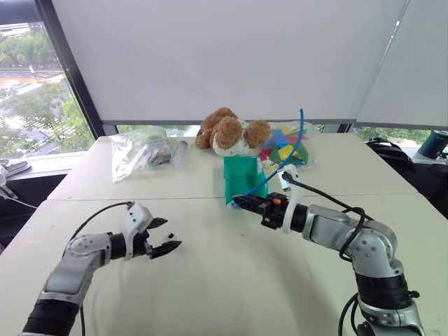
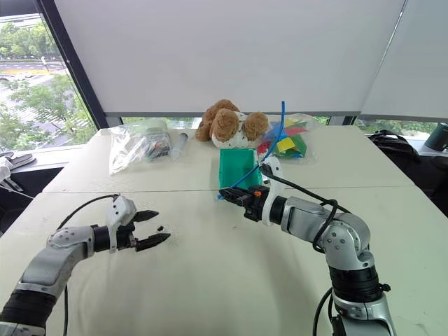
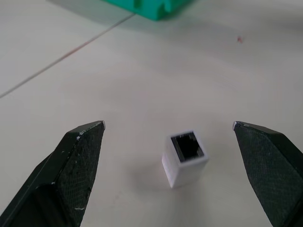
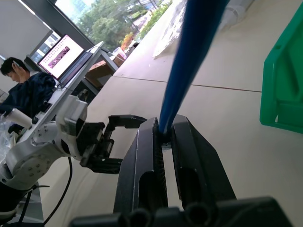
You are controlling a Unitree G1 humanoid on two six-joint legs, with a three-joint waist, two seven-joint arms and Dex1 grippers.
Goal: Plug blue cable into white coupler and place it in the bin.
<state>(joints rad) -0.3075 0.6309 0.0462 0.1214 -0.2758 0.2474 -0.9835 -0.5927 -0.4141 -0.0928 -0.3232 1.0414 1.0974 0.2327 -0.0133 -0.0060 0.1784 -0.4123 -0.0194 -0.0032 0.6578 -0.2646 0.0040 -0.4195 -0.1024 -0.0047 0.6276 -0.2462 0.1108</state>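
Clearly light and rigid, the coupler (image 3: 185, 158) sits between the left gripper's (image 3: 168, 126) wide-open fingers; the right gripper (image 4: 163, 137) pinches the springy cable (image 4: 189, 61) near its plug.

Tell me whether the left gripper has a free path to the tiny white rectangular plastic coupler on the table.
Probably yes. The left gripper is open, and the white coupler lies on the bare table between its fingertips, untouched, nothing blocking.

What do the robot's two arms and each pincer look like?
Both arms have silver-grey shells with black joint bands and loose black cables. The left pincer and right pincer each end in two black, textured, tapered fingers. The right wrist carries a small orange mark.
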